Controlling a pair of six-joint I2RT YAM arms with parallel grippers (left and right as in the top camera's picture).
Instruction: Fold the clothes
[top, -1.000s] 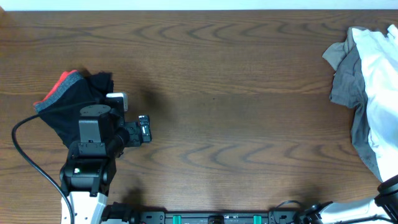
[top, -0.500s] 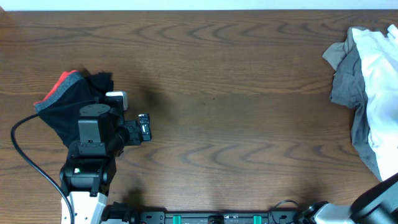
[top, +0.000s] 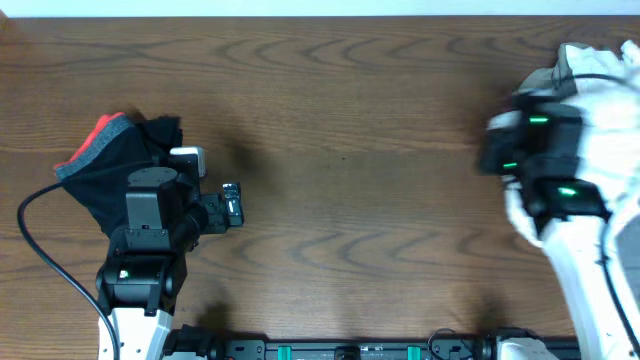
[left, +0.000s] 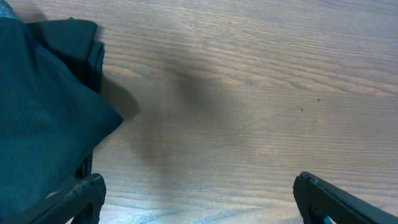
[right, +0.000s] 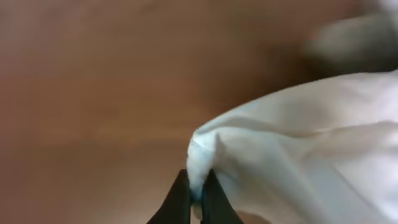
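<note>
A folded dark garment with a red-orange edge (top: 110, 160) lies at the table's left; it shows as dark cloth in the left wrist view (left: 43, 106). My left gripper (top: 232, 205) is open and empty beside it, its fingertips (left: 199, 199) apart over bare wood. A pile of white and grey clothes (top: 605, 90) lies at the right edge, partly hidden by my right arm. My right gripper (right: 196, 196) is shut on a bunched fold of the white garment (right: 298, 143); the view is blurred. In the overhead view the right gripper's fingers are hidden under the arm.
The brown wooden table (top: 350, 150) spans the view. A black cable (top: 40, 250) loops at the front left beside the left arm's base. A rail with green parts (top: 350, 350) runs along the front edge.
My right arm has swung up from the lower right corner to over the clothes pile, covering part of it. The left arm and dark garment have not moved.
</note>
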